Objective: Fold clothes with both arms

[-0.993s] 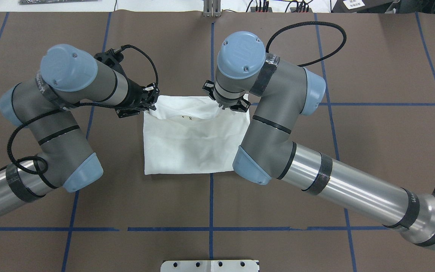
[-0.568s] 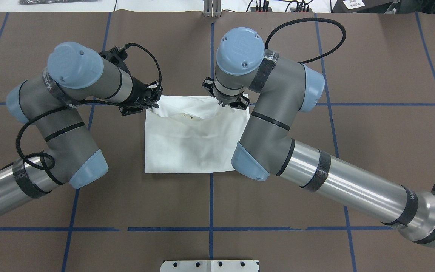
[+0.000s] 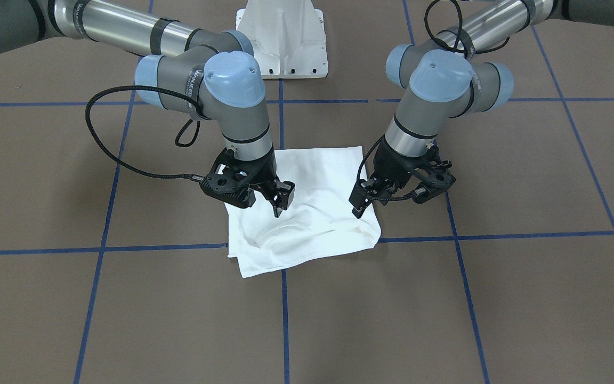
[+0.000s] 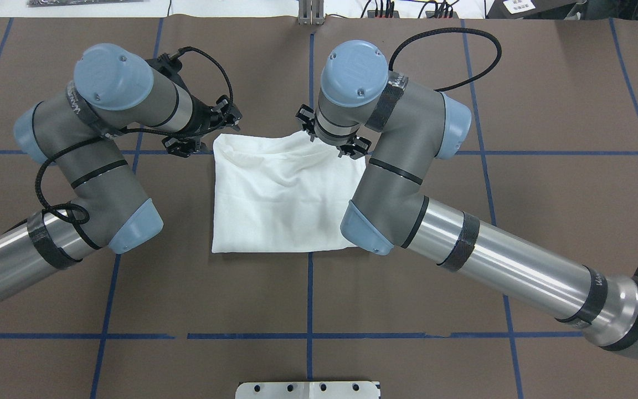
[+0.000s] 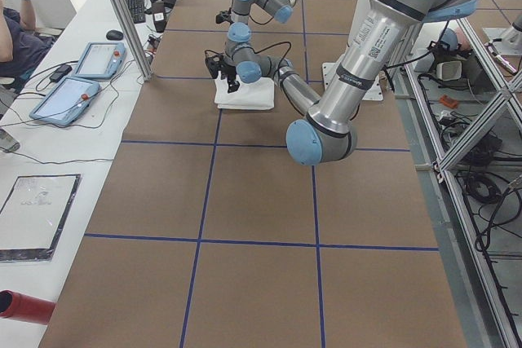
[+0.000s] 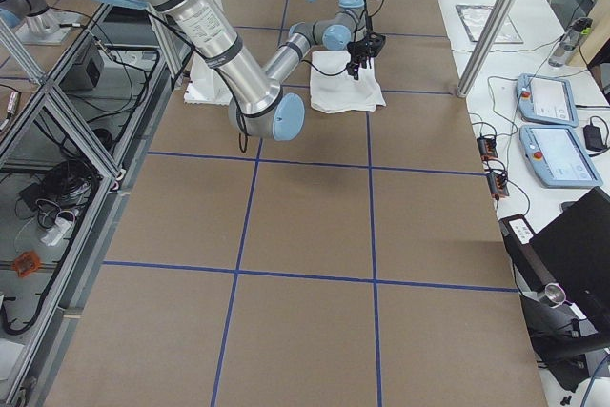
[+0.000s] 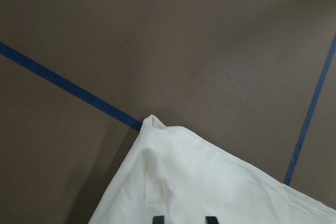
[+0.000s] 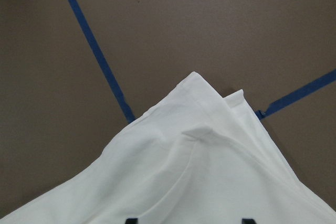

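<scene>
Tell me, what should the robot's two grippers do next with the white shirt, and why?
Probably lift both grippers straight up and clear of the cloth. The left gripper and right gripper hang open over the two corners of the white T-shirt farthest from the robot, holding nothing. The shirt already lies folded into a rectangle, so a low sideways move might drag it out of shape.

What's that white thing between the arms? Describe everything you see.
A white garment of soft, cotton-like cloth, folded into a rough rectangle, flat on the brown table where blue tape lines cross. Its far edge is rumpled, corners layered. The left end effector and right end effector hang open above those corners.
</scene>
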`<state>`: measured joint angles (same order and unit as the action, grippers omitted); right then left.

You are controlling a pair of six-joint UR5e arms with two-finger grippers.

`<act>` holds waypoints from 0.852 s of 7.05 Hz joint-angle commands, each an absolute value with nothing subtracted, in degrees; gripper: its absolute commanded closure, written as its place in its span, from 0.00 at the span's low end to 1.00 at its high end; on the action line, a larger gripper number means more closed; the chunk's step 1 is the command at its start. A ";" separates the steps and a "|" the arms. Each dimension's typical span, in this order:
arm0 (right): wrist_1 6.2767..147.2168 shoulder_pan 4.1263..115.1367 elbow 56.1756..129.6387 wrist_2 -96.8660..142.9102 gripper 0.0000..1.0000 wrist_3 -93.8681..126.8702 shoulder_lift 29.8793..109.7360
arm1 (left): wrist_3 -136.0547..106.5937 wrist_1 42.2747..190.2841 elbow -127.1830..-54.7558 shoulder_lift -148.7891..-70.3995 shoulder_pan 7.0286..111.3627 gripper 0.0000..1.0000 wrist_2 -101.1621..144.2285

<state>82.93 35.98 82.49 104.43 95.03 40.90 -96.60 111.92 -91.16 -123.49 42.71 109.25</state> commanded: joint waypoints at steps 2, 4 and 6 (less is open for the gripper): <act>83.14 36.03 83.40 105.20 0.00 89.52 40.69 | -89.71 111.19 -90.53 -122.96 45.52 0.00 109.60; 88.46 39.53 88.38 106.25 0.00 76.29 44.18 | -75.93 111.09 -94.89 -117.55 49.11 0.00 109.78; 96.13 51.43 97.26 114.73 0.00 55.48 53.39 | -54.00 110.31 -97.82 -110.95 58.04 0.00 117.80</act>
<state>92.21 44.34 92.67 109.61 67.84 48.08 -67.22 110.87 -96.27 -114.80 52.53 112.61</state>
